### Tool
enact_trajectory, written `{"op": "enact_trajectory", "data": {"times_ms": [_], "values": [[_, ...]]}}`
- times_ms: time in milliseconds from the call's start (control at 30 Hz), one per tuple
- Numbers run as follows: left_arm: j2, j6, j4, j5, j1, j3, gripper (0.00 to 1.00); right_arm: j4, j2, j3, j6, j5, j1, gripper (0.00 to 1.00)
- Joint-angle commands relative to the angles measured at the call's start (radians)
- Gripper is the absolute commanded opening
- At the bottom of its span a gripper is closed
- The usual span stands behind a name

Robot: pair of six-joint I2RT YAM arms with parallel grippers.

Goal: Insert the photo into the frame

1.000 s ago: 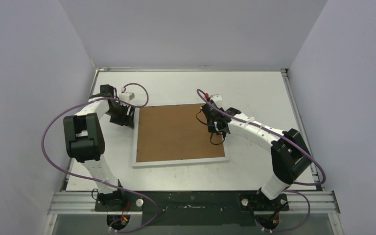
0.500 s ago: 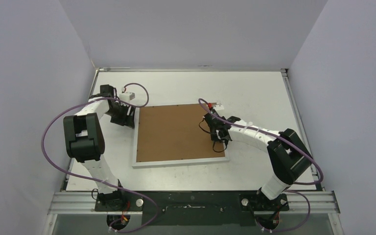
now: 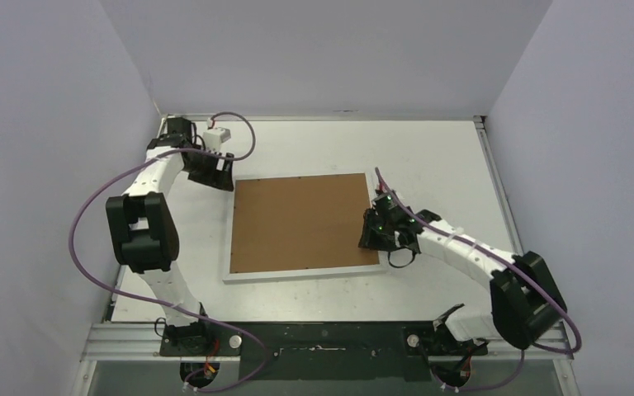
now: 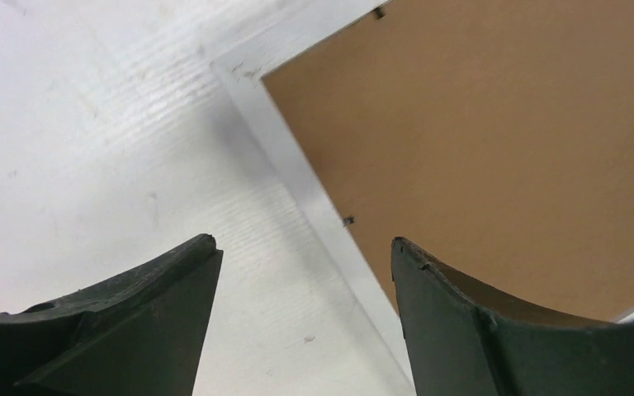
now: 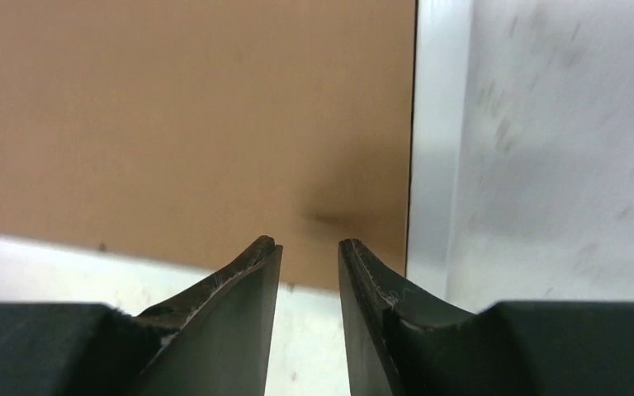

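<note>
My left fingers point(image 4: 301, 247) hang spread wide and empty by the far left corner of the frame point(image 3: 305, 273). My right fingers point(image 5: 307, 246) stand slightly parted, gripping nothing, over its near right corner. The frame lies flat on the desk point(image 3: 429, 157), brown backing board point(image 3: 305, 221) upward.

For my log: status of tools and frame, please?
Left tool open, empty, at far-left corner of frame. Right tool slightly open, empty, near-right corner. Backing board in frame; photo unseen.
</note>
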Motion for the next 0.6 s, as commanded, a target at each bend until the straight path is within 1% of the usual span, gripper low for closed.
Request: {"op": "enact_trajectory", "data": {"times_ms": [0,100,167,233,300,433,500,567], "values": [[0.016,-0.013,0.041,0.064,-0.082,0.086,0.76,0.062,-0.187,-0.176,0.207,-0.193,0.016,0.33],[0.099,-0.041,0.058,0.075,-0.143,0.178,0.77,0.082,-0.281,-0.263,0.236,-0.235,0.015,0.30],[0.150,-0.065,0.073,0.076,-0.164,0.236,0.77,0.072,-0.302,-0.293,0.229,-0.266,0.019,0.27],[0.189,-0.103,0.122,0.054,-0.178,0.280,0.77,0.061,-0.302,-0.321,0.226,-0.281,0.025,0.25],[0.223,-0.157,0.206,0.010,-0.187,0.312,0.77,0.064,-0.290,-0.343,0.221,-0.270,0.023,0.24],[0.329,-0.217,0.256,-0.076,-0.209,0.430,0.78,0.082,-0.216,-0.333,0.194,-0.243,0.006,0.23],[0.390,-0.225,0.242,-0.122,-0.225,0.502,0.78,0.089,-0.178,-0.314,0.176,-0.225,-0.013,0.22],[0.462,-0.228,0.200,-0.168,-0.239,0.604,0.78,0.094,-0.146,-0.290,0.148,-0.212,-0.059,0.22]]}}
